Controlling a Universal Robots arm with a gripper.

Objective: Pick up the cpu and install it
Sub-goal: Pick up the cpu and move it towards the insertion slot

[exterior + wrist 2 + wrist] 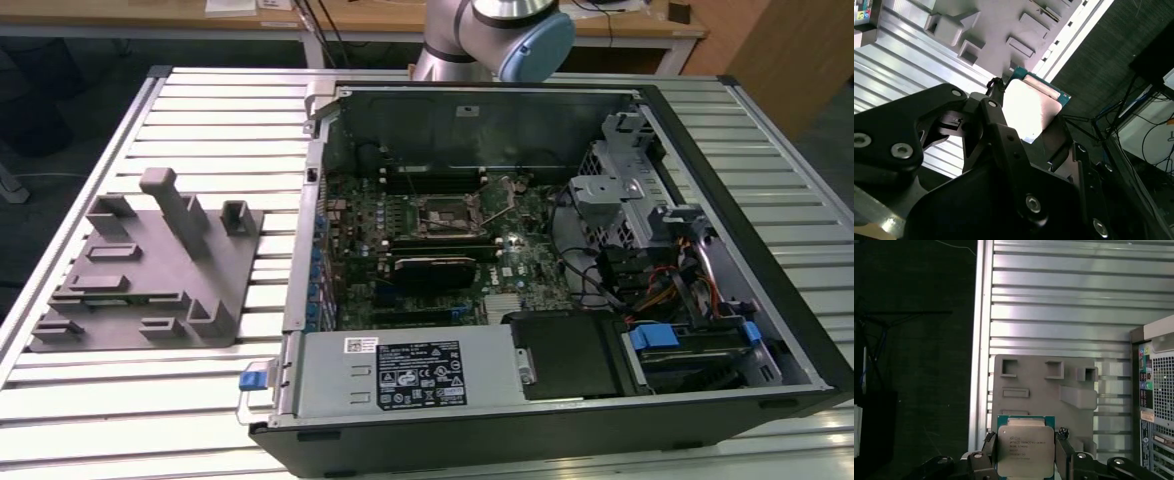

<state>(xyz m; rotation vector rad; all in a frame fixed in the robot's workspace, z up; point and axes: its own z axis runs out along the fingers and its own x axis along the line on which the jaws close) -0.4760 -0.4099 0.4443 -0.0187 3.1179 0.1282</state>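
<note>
First wrist view: cpu (1026, 446) (between jaws)

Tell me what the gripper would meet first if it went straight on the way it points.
Likely the grey plastic block with upright posts on the slatted metal table: the gripper, shut on the small silver-topped square cpu, points at it, though depth is unclear.

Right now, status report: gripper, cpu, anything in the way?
Gripper shut on cpu, fingers on two opposite edges. Cpu held clear of grey block. Nothing seen touching it besides the fingers.
</note>
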